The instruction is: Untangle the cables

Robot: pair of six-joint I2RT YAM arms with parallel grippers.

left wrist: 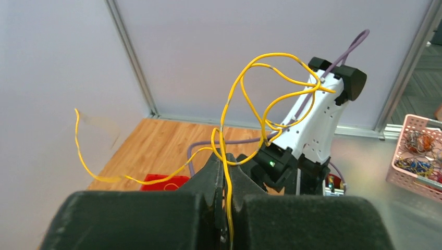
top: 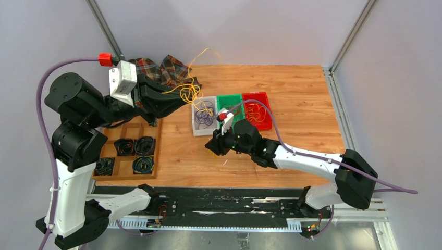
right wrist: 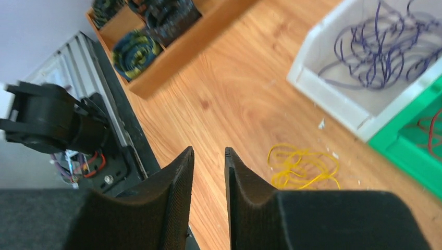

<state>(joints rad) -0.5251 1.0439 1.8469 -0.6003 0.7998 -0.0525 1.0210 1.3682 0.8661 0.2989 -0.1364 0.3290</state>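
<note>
My left gripper [top: 183, 98] is raised over the table's back left and is shut on a yellow cable [top: 191, 92]. In the left wrist view the strand runs between the closed fingers [left wrist: 228, 174] and loops upward [left wrist: 271, 94]. Purple cables [top: 204, 117] lie in a white bin [top: 197, 129], also in the right wrist view [right wrist: 365, 62]. A yellow-orange cable [top: 256, 112] lies in the red bin [top: 266, 124]. My right gripper [top: 210, 148] is low over the table, its jaws a little apart and empty [right wrist: 209, 156]. A small yellow cable bundle [right wrist: 302, 166] lies on the wood beside it.
A green bin [top: 230, 99] stands between the white and red bins. A wooden tray [top: 156, 151] with dark coiled cords sits at the front left. A plaid cloth [top: 161, 67] lies at the back left. A pink basket [left wrist: 417, 156] is off the table.
</note>
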